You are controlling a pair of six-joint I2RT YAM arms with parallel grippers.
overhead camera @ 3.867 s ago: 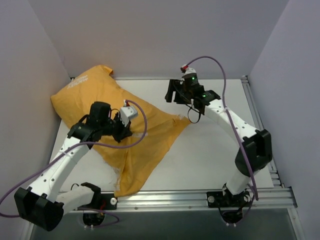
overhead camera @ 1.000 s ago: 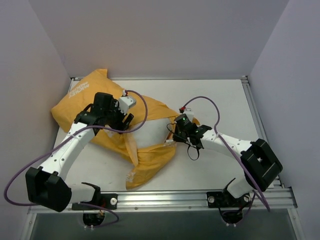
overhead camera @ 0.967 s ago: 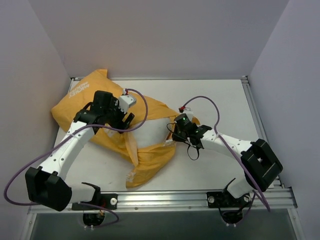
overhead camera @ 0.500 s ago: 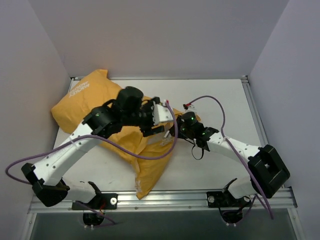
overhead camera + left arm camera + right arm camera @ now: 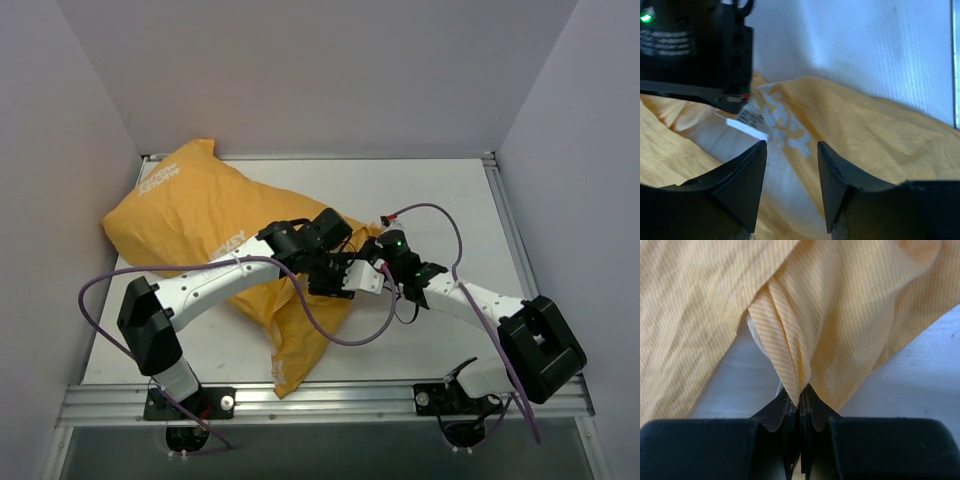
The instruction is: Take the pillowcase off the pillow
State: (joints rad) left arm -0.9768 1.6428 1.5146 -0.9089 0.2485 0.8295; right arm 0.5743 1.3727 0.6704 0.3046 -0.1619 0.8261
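Right jaws clamped on a pillowcase [image 5: 790, 315] fold; left jaws parted over it.
White surface [image 5: 440, 200], pale walls [image 5: 320, 70]; pillowcase lies diagonally, long axis from far-left corner toward near edge centre.

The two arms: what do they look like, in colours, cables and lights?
The left arm and right arm have white links and black joints. A purple cable loops along each. A green light glows near the right wrist. The left gripper has black wedge-shaped fingers.
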